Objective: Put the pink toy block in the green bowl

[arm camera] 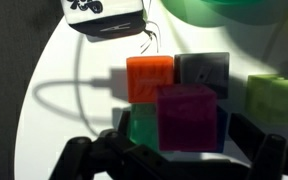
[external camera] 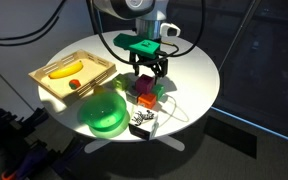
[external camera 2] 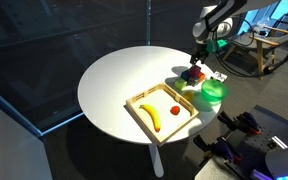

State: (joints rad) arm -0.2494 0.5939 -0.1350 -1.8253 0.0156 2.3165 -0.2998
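Note:
The pink toy block (arm camera: 189,115) is a magenta cube in a tight cluster with an orange block (arm camera: 149,77), a grey block (arm camera: 202,68) and a green block (arm camera: 142,122). My gripper (arm camera: 182,140) is open. Its dark fingers hang above the pink block, and the green block also lies below them. In both exterior views the gripper (external camera: 148,72) (external camera 2: 196,62) hangs just over the block cluster (external camera: 144,95) (external camera 2: 192,74). The green bowl (external camera: 104,110) (external camera 2: 214,92) stands beside the cluster, and its rim shows at the top of the wrist view (arm camera: 224,10).
A wooden tray (external camera: 46,78) (external camera 2: 136,108) holds a banana and a red fruit. A white box with black markings (external camera: 142,123) (arm camera: 104,15) and a thin cable (arm camera: 64,100) lie by the blocks. A yellow-green block (arm camera: 276,98) sits at the right. The round white table's edge (external camera: 199,105) is close.

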